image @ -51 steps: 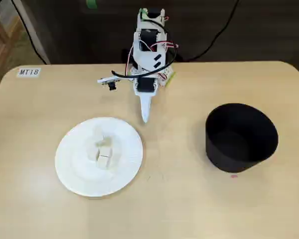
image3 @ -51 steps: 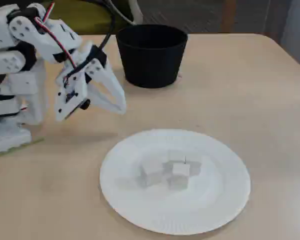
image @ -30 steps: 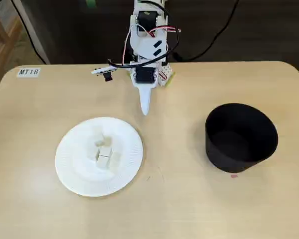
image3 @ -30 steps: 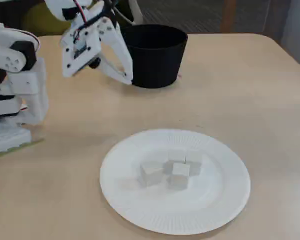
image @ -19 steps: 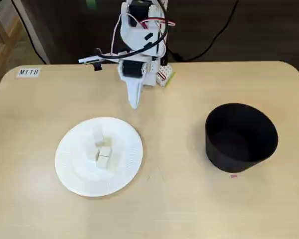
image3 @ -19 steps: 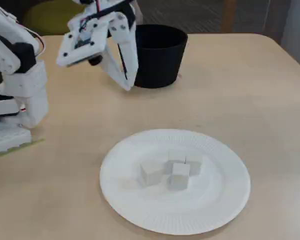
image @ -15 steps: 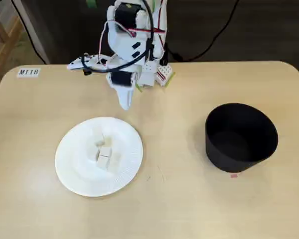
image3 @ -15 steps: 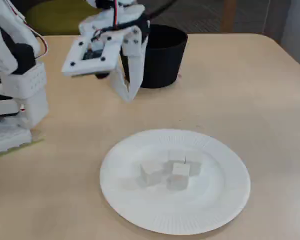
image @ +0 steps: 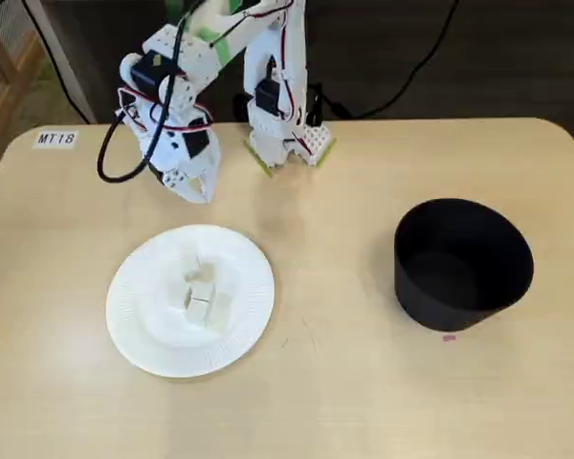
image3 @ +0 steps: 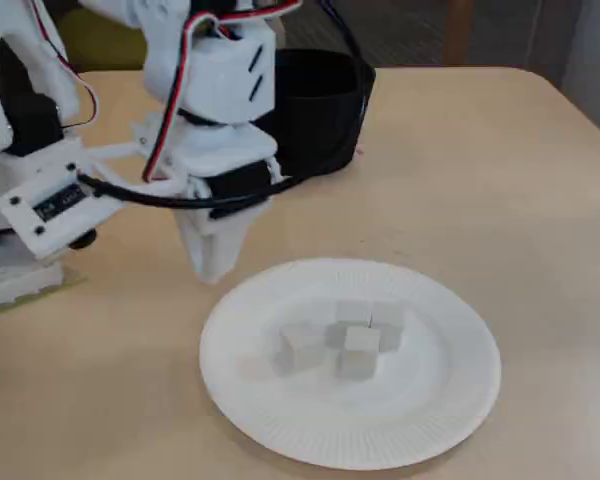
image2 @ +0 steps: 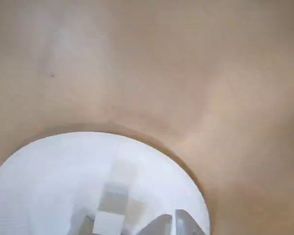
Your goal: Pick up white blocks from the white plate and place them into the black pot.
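Note:
The white plate lies on the table at the left, with several white blocks clustered at its middle. The black pot stands upright at the right, well apart from the plate; no block shows inside it. My gripper hangs just beyond the plate's far rim, above the table, fingers together and holding nothing. In another fixed view the gripper points down beside the plate, left of the blocks, with the pot behind it. The wrist view shows the plate, blurred blocks and both fingertips.
The arm's base stands at the table's back edge, with black and red cables looping to the left of it. A small label sits at the back left corner. Bare tan tabletop lies between plate and pot.

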Controlling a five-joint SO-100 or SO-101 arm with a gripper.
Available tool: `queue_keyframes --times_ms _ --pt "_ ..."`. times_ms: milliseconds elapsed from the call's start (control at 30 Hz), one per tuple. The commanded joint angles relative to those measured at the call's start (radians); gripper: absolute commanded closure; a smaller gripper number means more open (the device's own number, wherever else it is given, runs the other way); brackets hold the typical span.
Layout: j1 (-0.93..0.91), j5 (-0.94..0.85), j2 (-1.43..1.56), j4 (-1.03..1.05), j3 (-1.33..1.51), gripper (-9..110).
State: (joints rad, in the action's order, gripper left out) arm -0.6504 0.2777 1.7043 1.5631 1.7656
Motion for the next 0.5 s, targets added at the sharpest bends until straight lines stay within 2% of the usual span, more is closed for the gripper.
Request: queue_keyframes --times_ms 0,200,467 --pt "0.017 0.077 -0.012 0.020 -0.055 84" --pt "0.044 0.133 -0.025 0.011 -0.077 69" --pt "0.086 0.196 -0.103 -0.106 -0.075 74"
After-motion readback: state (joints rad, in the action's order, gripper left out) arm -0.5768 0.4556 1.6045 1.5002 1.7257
